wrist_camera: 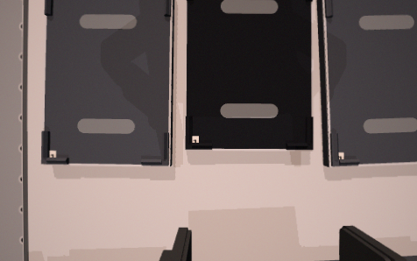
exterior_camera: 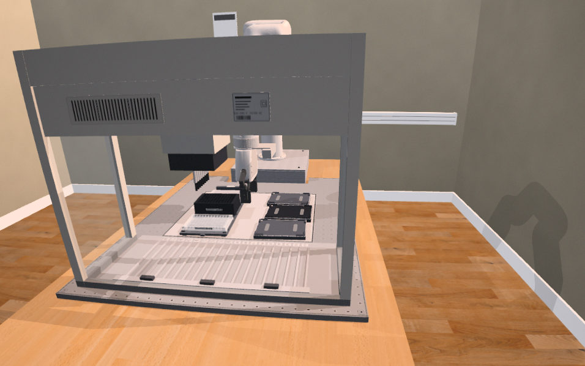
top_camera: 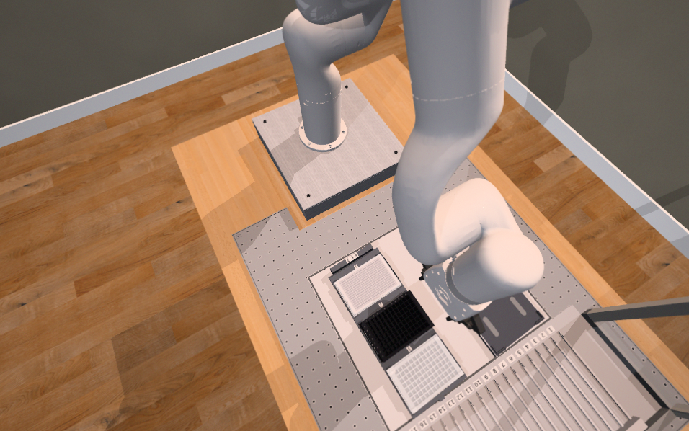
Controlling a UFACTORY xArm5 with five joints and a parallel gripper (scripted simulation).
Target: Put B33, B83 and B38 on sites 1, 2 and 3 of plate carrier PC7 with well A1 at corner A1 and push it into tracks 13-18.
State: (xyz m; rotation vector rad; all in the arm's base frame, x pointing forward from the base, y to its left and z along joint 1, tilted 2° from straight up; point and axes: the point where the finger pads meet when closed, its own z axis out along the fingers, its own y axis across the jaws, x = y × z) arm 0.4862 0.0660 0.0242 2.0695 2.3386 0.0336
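Observation:
Carrier PC7 (top_camera: 351, 258) lies on the apron (top_camera: 321, 283) (wrist_camera: 109, 193), its far end before the higher-numbered tracks. B33, a white fine-grid plate (top_camera: 368, 284), is on site 1 by the handle. B83, a black block (top_camera: 396, 325) (exterior_camera: 216, 203), is on site 2. B38, a white plate (top_camera: 425, 373) (exterior_camera: 207, 224), is on site 3. All three look level; exact seating and A1 corners are too small to tell. My gripper (exterior_camera: 247, 194) (wrist_camera: 265, 245) is open and empty, above the apron between carrier and nests. Nests S1 (wrist_camera: 107, 74), S2 (wrist_camera: 250, 57) and S3 (wrist_camera: 377, 74) are empty.
The rails (top_camera: 538, 378) (exterior_camera: 215, 263) start at the apron's far edge, inside the instrument frame (exterior_camera: 190, 64). A dark head with pipette tips (exterior_camera: 201, 180) hangs above the carrier side. Three blocks (exterior_camera: 147, 277) (exterior_camera: 207, 281) (exterior_camera: 270, 286) behind the rails look dark.

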